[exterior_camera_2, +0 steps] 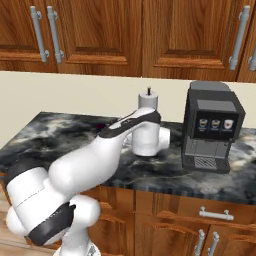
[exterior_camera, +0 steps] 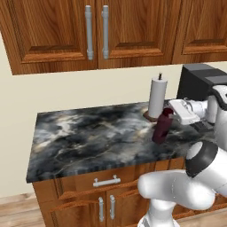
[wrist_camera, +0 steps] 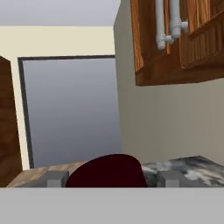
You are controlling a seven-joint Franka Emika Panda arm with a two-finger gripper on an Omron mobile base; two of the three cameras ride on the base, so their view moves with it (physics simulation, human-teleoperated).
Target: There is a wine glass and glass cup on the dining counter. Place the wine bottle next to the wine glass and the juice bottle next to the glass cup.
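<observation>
The juice bottle (exterior_camera: 160, 128), stubby and dark maroon, leans a little over the right part of a marbled wall counter (exterior_camera: 88, 137). My gripper (exterior_camera: 167, 114) comes in from the right and is shut on the bottle's upper part. In the hand view the bottle's rounded maroon top (wrist_camera: 107, 171) sits between the two grey fingertips (wrist_camera: 57, 179). My white arm hides both the bottle and the hand in the right base view. The wine bottle, wine glass, glass cup and dining counter are out of view.
A paper towel roll (exterior_camera: 157, 96) (exterior_camera_2: 148, 101) stands on its holder just behind the bottle. A black coffee machine (exterior_camera: 197, 82) (exterior_camera_2: 210, 127) sits at the counter's right. Wooden wall cabinets (exterior_camera: 102, 31) hang above. The counter's left side (exterior_camera_2: 45, 135) is bare stone.
</observation>
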